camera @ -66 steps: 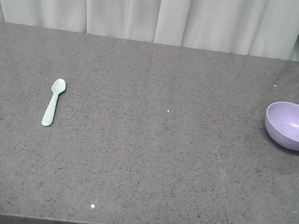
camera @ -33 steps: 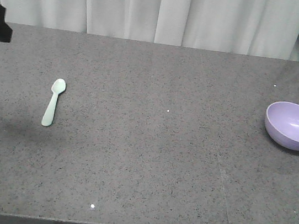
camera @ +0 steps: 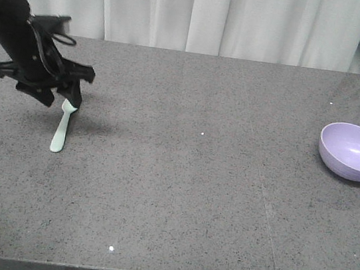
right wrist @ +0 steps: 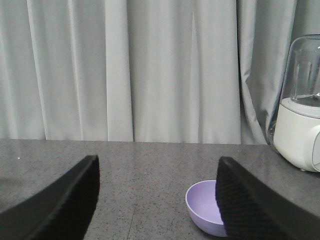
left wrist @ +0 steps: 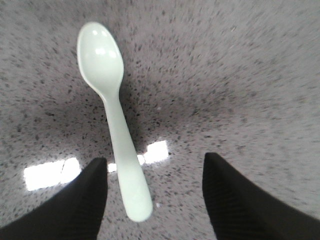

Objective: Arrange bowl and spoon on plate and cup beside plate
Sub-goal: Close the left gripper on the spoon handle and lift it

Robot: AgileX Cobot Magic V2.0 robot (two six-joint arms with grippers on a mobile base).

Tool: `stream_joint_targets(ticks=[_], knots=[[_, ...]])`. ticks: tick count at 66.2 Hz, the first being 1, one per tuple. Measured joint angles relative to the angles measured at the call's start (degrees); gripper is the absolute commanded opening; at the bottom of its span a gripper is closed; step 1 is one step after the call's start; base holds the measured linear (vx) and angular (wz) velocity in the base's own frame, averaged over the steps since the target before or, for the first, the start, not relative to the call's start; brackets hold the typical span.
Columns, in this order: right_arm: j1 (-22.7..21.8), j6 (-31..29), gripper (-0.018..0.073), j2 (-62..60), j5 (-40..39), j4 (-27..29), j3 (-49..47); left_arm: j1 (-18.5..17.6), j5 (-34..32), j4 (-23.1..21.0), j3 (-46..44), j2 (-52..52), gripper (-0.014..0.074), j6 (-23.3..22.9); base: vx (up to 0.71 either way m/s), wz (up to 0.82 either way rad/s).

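- pale grey pleated curtain (camera: 217,16) hangs behind the whole scene, filling the back of the front view and the right wrist view.
- a dark grey speckled stone tabletop (camera: 178,195) runs across the front view, with a thin seam (camera: 269,218) running front to back on its right part.
- the black left robot arm (camera: 20,32) slants down from the upper left corner of the front view to the left part of the tabletop.
- a white blender base with a clear jar (right wrist: 302,115) stands at the right edge of the right wrist view, just in front of the curtain.
- the small round lavender-purple glossy plastic bowl (camera: 355,151) sits upright on the far right of the tabletop, well apart from the left arm.
- the left gripper (left wrist: 155,167) has its jaws spread wide and grips nothing; its black fingers (left wrist: 85,205) stand on either side of the spoon handle. they are still above the tabletop, not touching it.
- the right gripper (right wrist: 157,162) is also spread wide and holds nothing, with the bowl seen low between its fingers.
- the small pale mint-white plastic spoon (left wrist: 112,120) lies flat on the left part of the tabletop, hollow side up, its oval head towards the curtain, its handle end nearer one finger than the other.
- a tiny white speck (camera: 111,249) lies near the front edge.
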Motion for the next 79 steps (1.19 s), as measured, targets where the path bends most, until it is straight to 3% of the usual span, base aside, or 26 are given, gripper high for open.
stream_joint_targets(ticks=[12, 19, 68, 79], knots=[[0.0, 0.0, 0.0494, 0.0, 0.0, 0.0, 0.0, -1.38, -0.01, 7.25, 0.0, 1.84, 0.0412, -2.47, 0.0, 0.0], [0.0, 0.0, 0.0494, 0.0, 0.04, 0.0, 0.0, -1.38, -0.01, 8.89, -0.29, 1.91, 0.0412, -2.61, 0.0, 0.0], [0.0, 0.0, 0.0494, 0.0, 1.05, 0.0, 0.0, -2.02, -0.41, 8.11, -0.61, 7.98, 0.0412, -2.68, 0.0, 0.0], [0.0, 0.0, 0.0494, 0.0, 1.18, 0.0, 0.0, -2.02, -0.22, 8.48, -0.98, 8.58, 0.0359, -2.68, 0.0, 0.0]])
